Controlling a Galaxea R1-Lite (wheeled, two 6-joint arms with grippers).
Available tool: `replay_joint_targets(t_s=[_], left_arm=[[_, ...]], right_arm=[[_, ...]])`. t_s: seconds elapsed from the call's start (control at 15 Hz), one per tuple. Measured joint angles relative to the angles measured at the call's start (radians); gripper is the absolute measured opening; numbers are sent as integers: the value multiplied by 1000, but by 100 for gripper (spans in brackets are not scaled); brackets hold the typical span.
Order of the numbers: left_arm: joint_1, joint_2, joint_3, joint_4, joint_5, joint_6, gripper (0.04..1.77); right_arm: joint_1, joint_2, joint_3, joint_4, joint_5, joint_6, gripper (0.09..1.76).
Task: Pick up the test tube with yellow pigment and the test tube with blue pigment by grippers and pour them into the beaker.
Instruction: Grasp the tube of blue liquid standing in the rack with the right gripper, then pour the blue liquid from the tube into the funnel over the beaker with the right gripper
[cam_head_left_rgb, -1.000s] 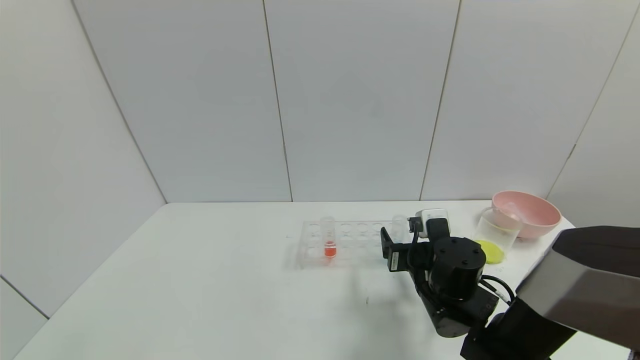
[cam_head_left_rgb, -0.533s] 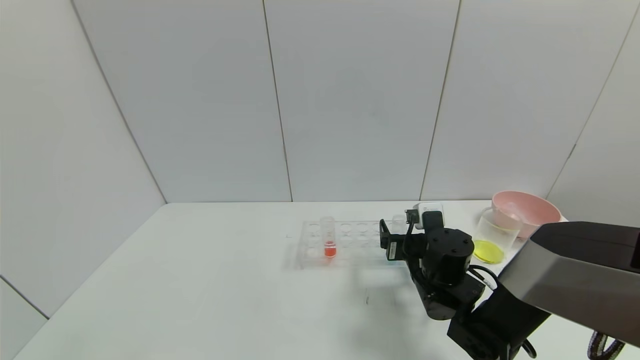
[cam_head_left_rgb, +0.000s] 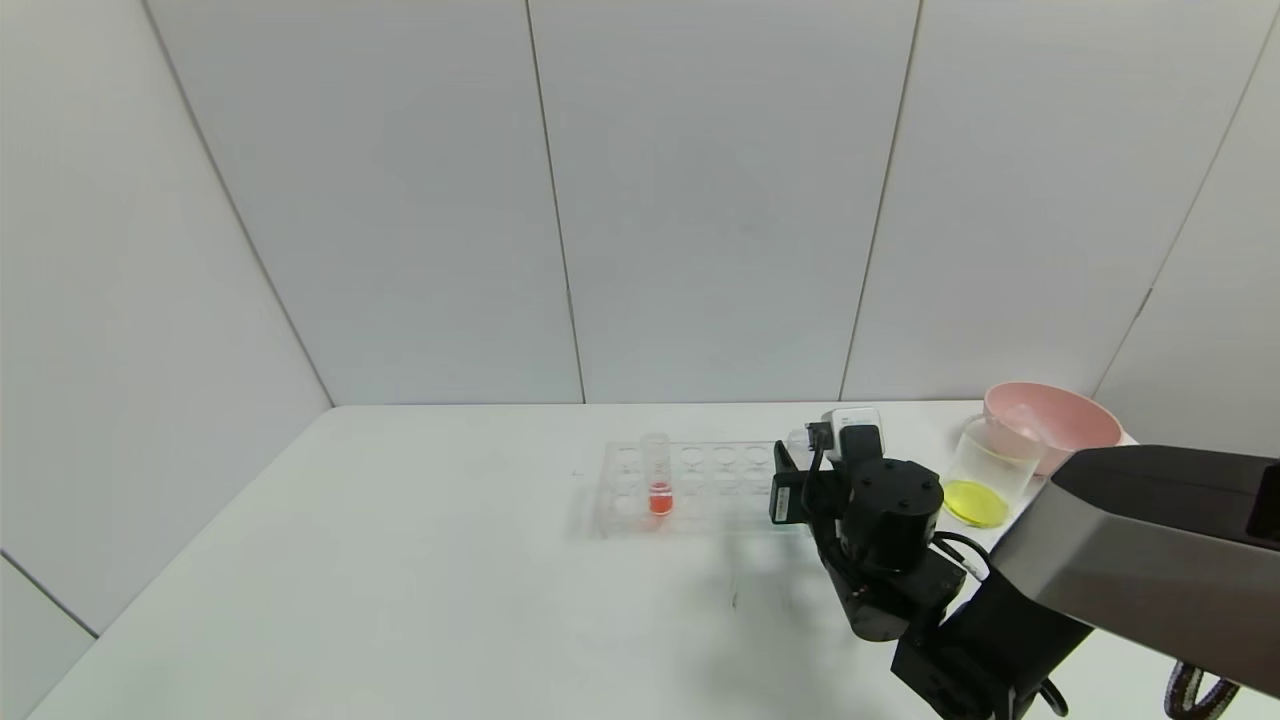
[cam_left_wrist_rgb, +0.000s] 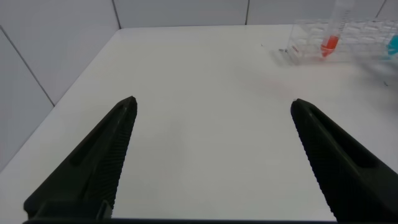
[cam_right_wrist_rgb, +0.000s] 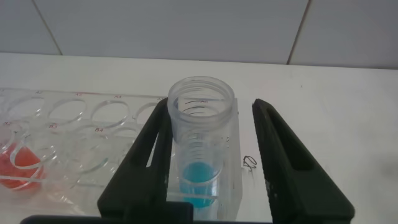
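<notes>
Fingers of the right gripper (cam_head_left_rgb: 790, 478), seen from the head view, sit at the rack's (cam_head_left_rgb: 700, 485) end nearest the beaker (cam_head_left_rgb: 990, 470); their gap cannot be judged here. One beaker stands beyond that end, holding a yellow pool, with one pink bowl (cam_head_left_rgb: 1055, 425) just behind it. One orange-red tube (cam_head_left_rgb: 657, 475) stands upright near the rack's far end. No tube holding yellow liquid is visible. Left wrist view: the left gripper (cam_left_wrist_rgb: 211, 155) is wide open, holding nothing, above bare table (cam_left_wrist_rgb: 205, 74), well apart from the rack (cam_left_wrist_rgb: 348, 37). Right wrist view: the right gripper (cam_right_wrist_rgb: 211, 155) has its jaws parted around the one test tube with blue pigment (cam_right_wrist_rgb: 202, 143), upright in the rack (cam_right_wrist_rgb: 81, 137); one jaw lies against the glass, the other shows a gap, so no grip is confirmed. Recommended: close centred below the threaded mouth, lift straight up clear of the rack, then tilt over the beaker.
</notes>
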Motion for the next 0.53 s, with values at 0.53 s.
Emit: replay_joint_targets(t_s=[0.53], left_arm=[[0, 0, 0, 0, 0, 0, 176]], right_arm=[[8, -3, 9, -2, -5, -9, 50]])
